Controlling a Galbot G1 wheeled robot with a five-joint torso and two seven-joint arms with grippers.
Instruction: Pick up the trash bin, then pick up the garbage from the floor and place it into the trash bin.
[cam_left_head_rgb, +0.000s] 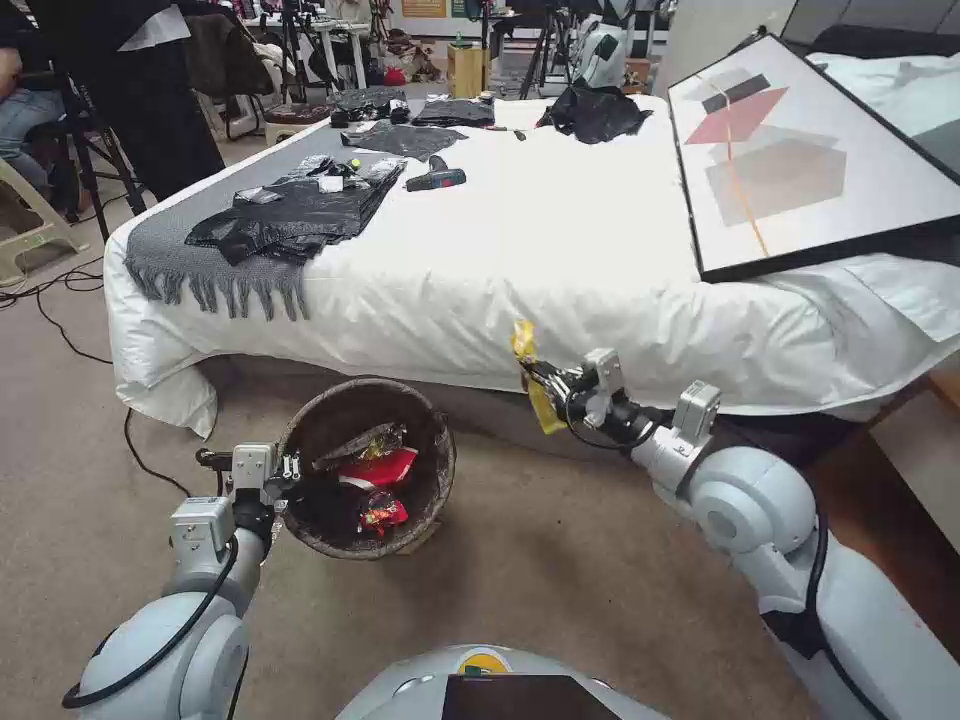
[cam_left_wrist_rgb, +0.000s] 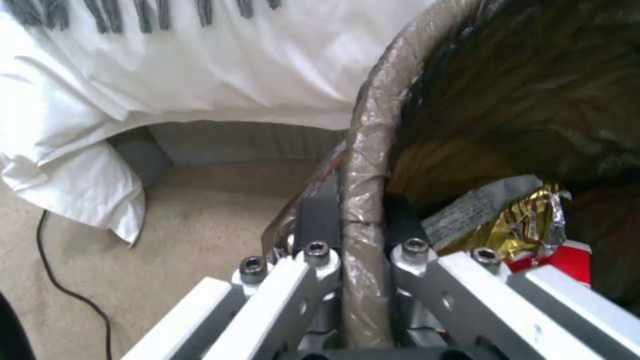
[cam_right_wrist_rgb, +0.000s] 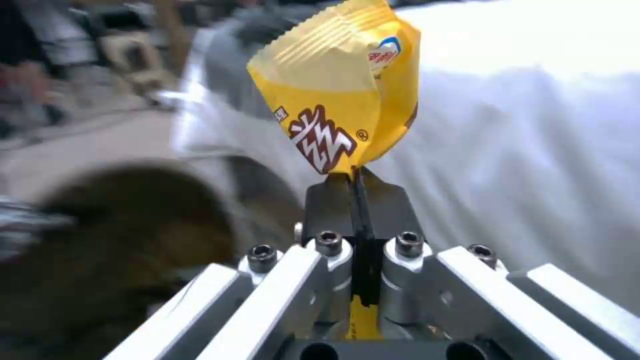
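Right gripper (cam_left_head_rgb: 528, 378), pinched on yellow wrapper (cam_left_head_rgb: 524, 345), hangs beside my bin (cam_left_head_rgb: 366, 468). Left gripper (cam_left_head_rgb: 290, 468) clamps bin rim; I'd center wrapper over opening w/ bin steady.

On the yellow snack wrapper (cam_right_wrist_rgb: 347, 95) there is a brown-and-white logo with a ® sign beside it — the letters cannot be read. The grey wrapper (cam_left_wrist_rgb: 467, 212) in the trash bin (cam_left_wrist_rgb: 363, 165) carries small print — too fine to read.
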